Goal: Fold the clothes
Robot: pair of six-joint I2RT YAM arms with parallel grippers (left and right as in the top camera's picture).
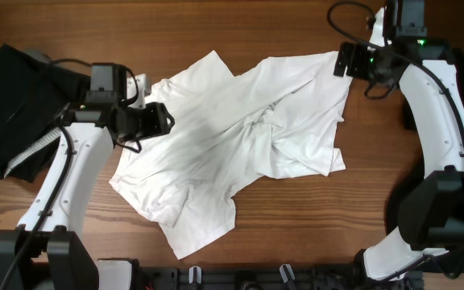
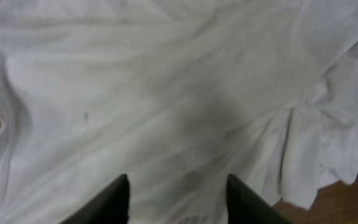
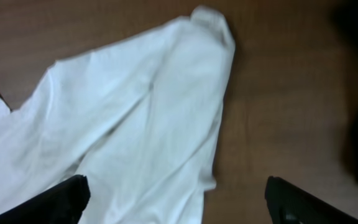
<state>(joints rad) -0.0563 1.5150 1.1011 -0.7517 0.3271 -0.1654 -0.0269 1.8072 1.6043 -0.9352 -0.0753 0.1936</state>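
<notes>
The white shirt (image 1: 240,145) lies crumpled mid-table (image 1: 216,24), so this looks like the spreading step. The left gripper (image 1: 167,119) hovers half-open over its left part, holding nothing. The right gripper (image 1: 341,60) stands wide and empty at the upper-right corner (a sleeve, probably). The next move calls for pinching edges and pulling outward. No containers show; black cloth (image 1: 6,105) sits far left.

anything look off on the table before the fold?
Yes. The white T-shirt is not lying flat: it sits askew on the table, with cloth twisted into a bunch near its middle and creases running out from it. A black garment lies heaped at the left side, unfolded.
</notes>
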